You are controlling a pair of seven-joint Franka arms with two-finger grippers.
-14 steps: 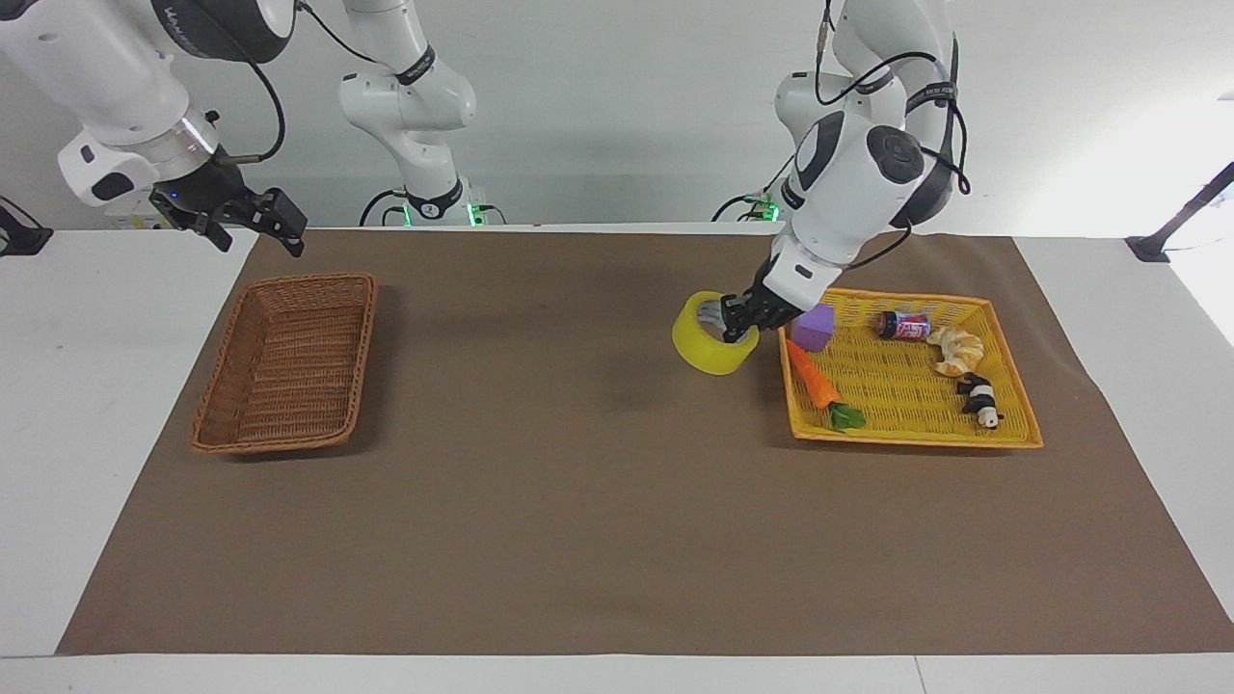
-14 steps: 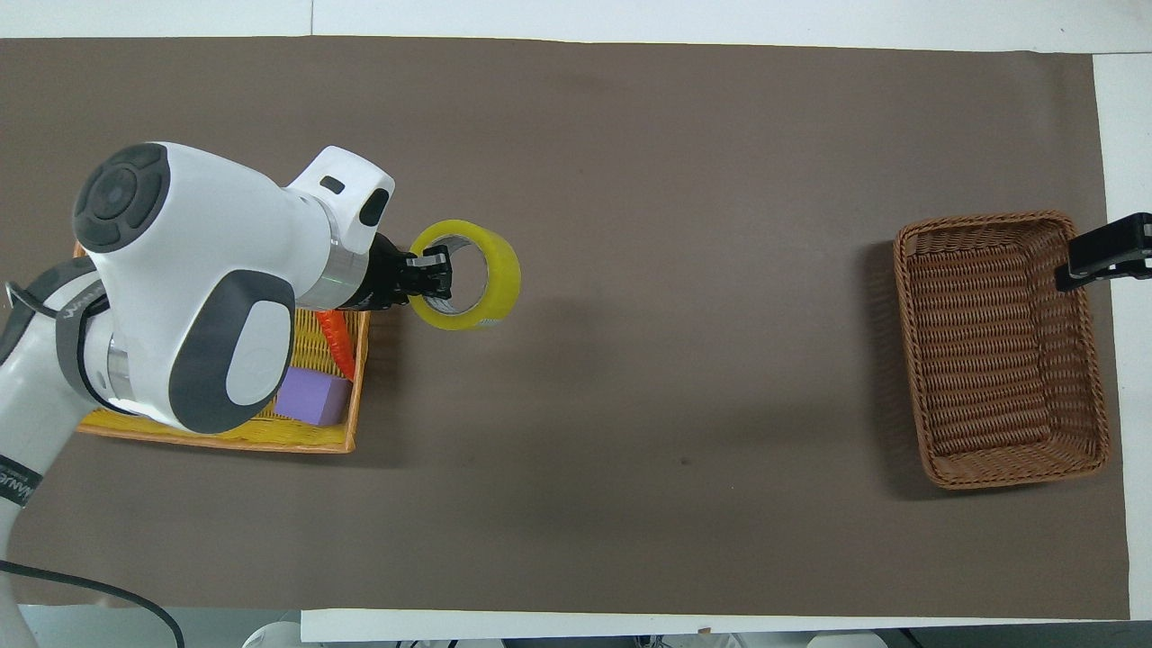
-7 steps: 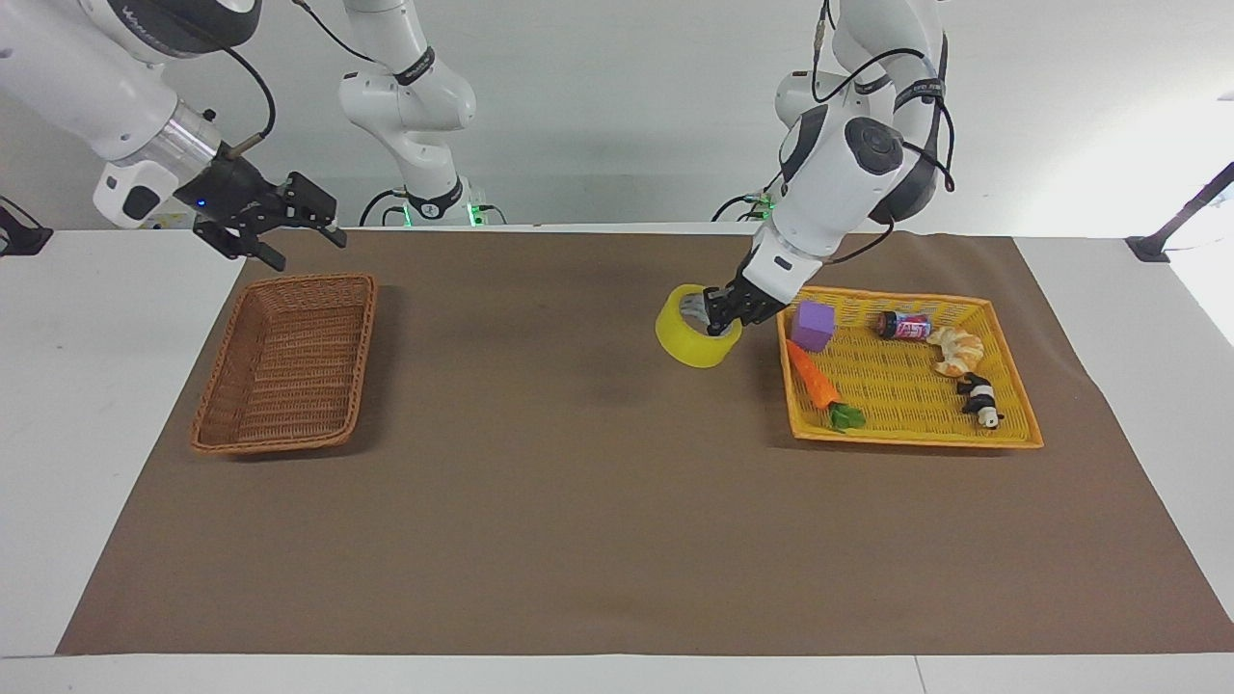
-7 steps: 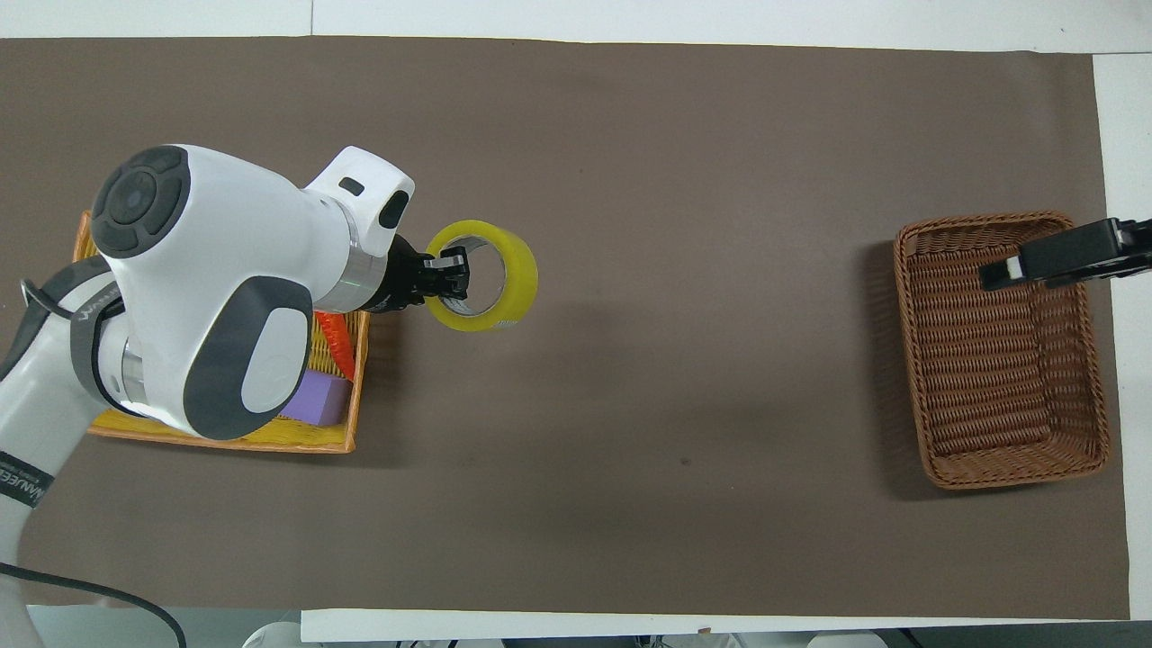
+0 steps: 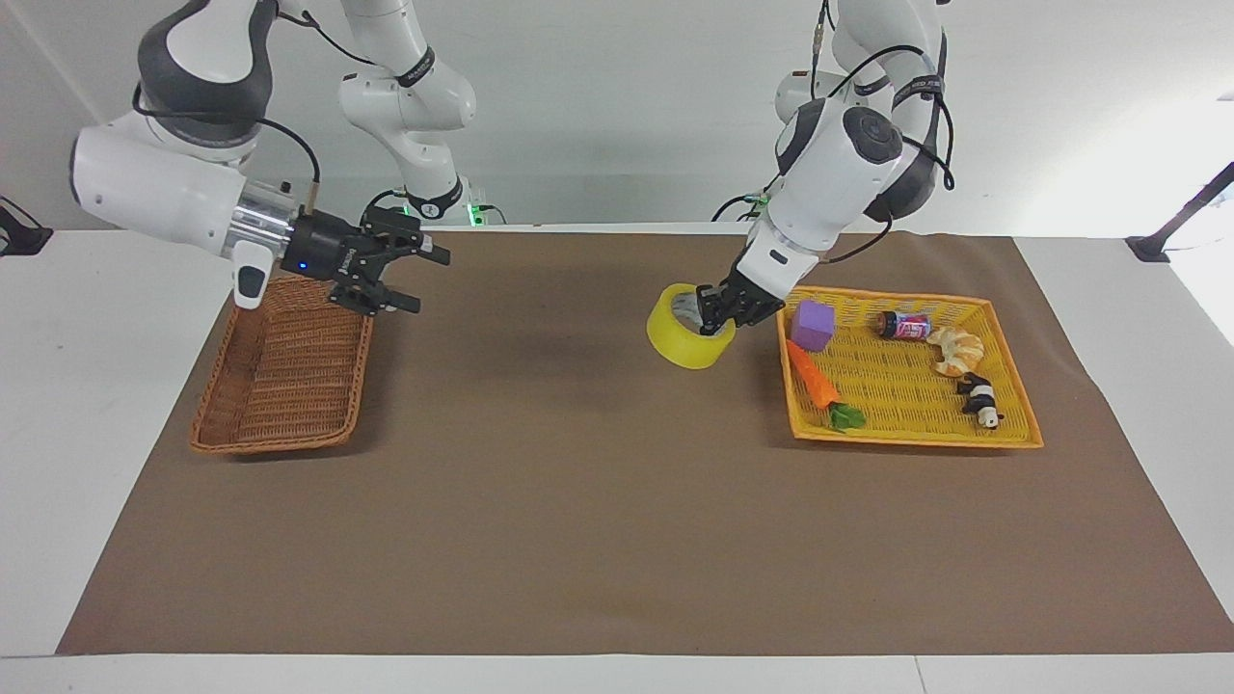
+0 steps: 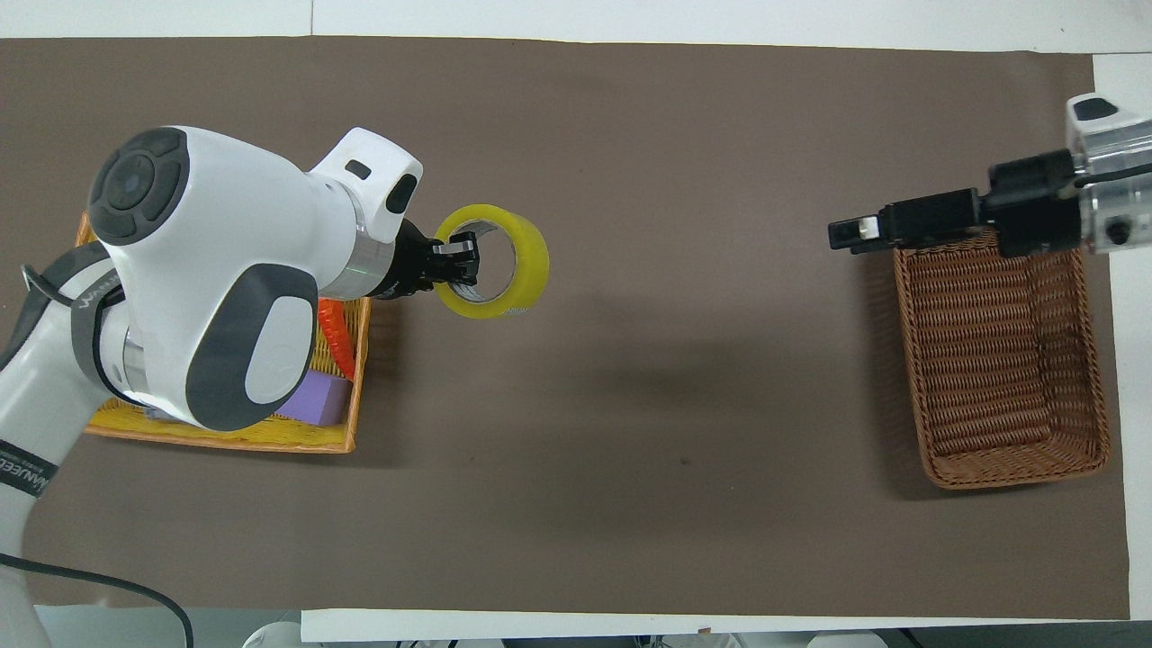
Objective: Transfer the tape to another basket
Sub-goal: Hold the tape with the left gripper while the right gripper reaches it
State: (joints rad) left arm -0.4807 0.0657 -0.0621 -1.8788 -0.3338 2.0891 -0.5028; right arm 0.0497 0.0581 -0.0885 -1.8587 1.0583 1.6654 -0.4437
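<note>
Overhead view: the yellow tape roll [image 6: 499, 263] is held off the brown mat [image 6: 630, 360] by the left gripper [image 6: 459, 261], whose fingers are clamped on the roll's wall, one inside the core ring. In the facing view the tape [image 5: 686, 330] is seen raised over the mat just beside the yellow tray [image 5: 1003, 424], which carries a purple block [image 5: 813, 325], a carrot [image 5: 816, 383], a small can [image 5: 904, 326], a croissant [image 5: 955, 349] and a panda figure [image 5: 980, 398]. The right gripper [image 5: 410, 275] is held with jaws spread wide and empty, over the wicker basket's [image 5: 280, 386] rim toward the table's middle.
</note>
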